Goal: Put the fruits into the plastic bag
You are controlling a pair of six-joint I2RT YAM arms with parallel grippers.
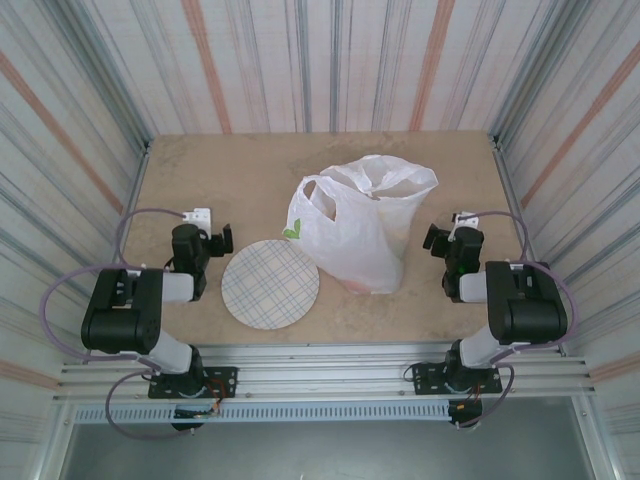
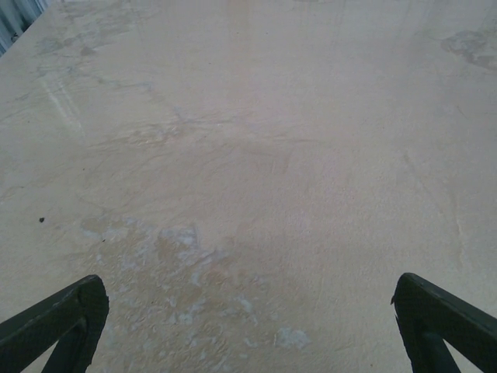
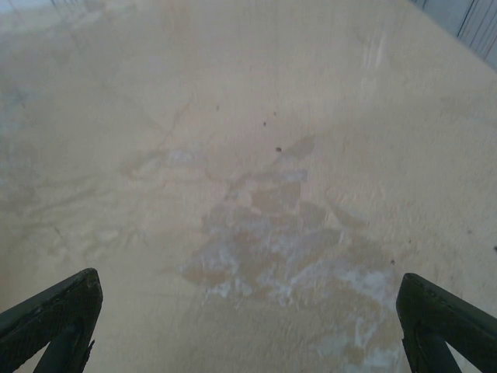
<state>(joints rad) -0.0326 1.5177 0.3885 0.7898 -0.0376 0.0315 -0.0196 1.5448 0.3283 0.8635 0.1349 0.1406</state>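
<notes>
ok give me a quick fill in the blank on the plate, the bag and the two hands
1. In the top view the plaid plate lies to the ____ of the plastic bag.
2. The left hand has its jaws ____.
3. The right hand holds ____.
Missing words: left; open; nothing.

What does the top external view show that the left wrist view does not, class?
Top adds: the bag, the plate and the open right claw. Left wrist adds: a close look at pale scuffs on the table. Both: the table and the open left claw.
</notes>
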